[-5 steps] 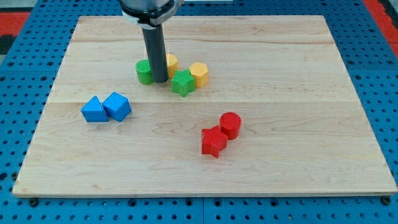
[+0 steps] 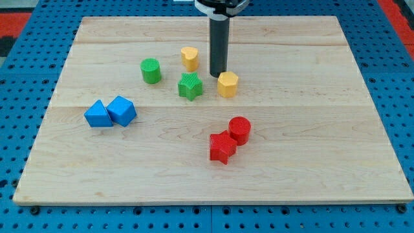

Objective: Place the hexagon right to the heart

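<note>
There is no pincer on this arm, so no open or closed state applies; my tip (image 2: pixel 218 76) rests on the counter (image 2: pixel 310 129). The yellow hexagon (image 2: pixel 228 84) sits just beside my tip, toward the view's lower right. It is compact, with no clear long axis or heading. The yellow heart (image 2: pixel 189 57) lies to the view's upper left of my tip, and the green star (image 2: pixel 190 86) to its lower left.

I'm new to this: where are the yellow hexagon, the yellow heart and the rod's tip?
yellow hexagon (image 2: pixel 228 84), camera view, top face.
yellow heart (image 2: pixel 189 57), camera view, top face.
my tip (image 2: pixel 218 76), camera view, rod's very end, just left of the hexagon.
</note>
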Controlling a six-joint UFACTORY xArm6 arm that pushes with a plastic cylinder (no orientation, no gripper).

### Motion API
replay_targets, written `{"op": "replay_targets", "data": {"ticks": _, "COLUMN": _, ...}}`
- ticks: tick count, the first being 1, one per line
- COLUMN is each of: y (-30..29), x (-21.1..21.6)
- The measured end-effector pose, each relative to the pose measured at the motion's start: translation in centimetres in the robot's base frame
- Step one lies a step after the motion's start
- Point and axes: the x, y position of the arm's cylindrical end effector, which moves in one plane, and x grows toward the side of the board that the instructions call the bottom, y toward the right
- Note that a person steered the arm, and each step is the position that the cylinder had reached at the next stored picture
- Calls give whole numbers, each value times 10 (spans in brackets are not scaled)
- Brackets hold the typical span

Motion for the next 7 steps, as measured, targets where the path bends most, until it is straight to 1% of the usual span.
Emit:
{"op": "replay_targets", "data": {"ticks": 1, "y": 7, "x": 20}}
{"op": "replay_targets", "data": {"ticks": 2, "y": 1, "x": 38}}
{"op": "replay_targets", "data": {"ticks": 3, "y": -14, "x": 65}}
{"op": "replay_targets", "data": {"ticks": 4, "y": -12, "x": 94}}
{"op": "replay_targets", "data": {"ticks": 5, "y": 31, "x": 81}}
{"op": "replay_targets", "data": {"ticks": 6, "y": 49, "x": 52}}
{"op": "replay_targets", "data": {"ticks": 7, "y": 49, "x": 24}}
